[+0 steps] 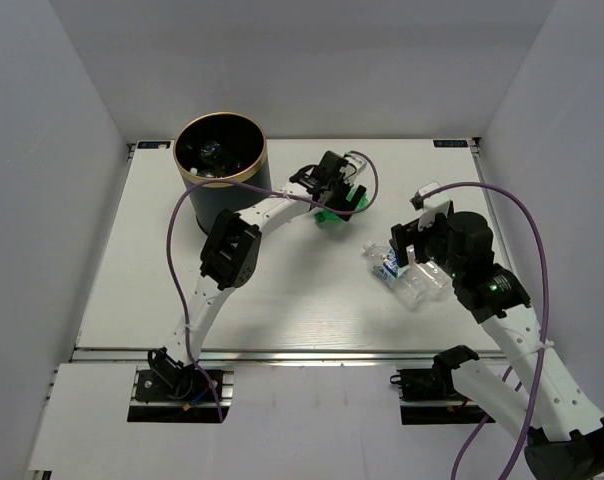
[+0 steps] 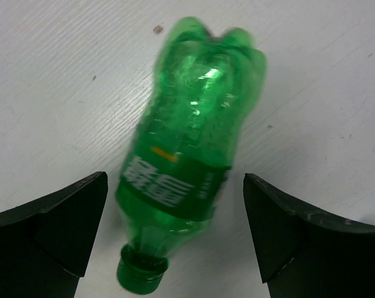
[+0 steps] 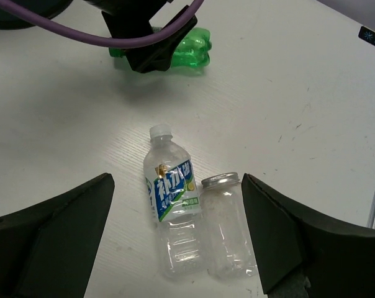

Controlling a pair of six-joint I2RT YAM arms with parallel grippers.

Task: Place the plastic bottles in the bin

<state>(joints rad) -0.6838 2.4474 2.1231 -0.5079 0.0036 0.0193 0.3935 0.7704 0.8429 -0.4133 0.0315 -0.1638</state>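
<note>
Surveying the top view first: the bin stands at the far left corner of the table, with something clear glinting inside that I cannot count. The left tool hangs over the green bottle, which lies near the far edge, just right of the bin. The right tool sits above two clear bottles lying toward the right edge, about midway between the near and far edges.

Left wrist view: the left tool stands wide, holding nothing. The green bottle lies flat between the fingers, apart from both, its cap toward the camera and its base away. The body runs slightly aslant to the gap.

Right wrist view: the right tool is also wide and empty. The labelled bottle and the plain bottle lie side by side, touching or nearly so, both within the span of the fingers. The green bottle shows beyond, under the other arm.

Judgement: three bottles remain on the table, and the step in hand is the pick of the green one. I would next lower the left tool squarely over its label band, close, lift and carry it left over the bin's rim. The right tool must single out one clear bottle, not pinch the pair.
</note>
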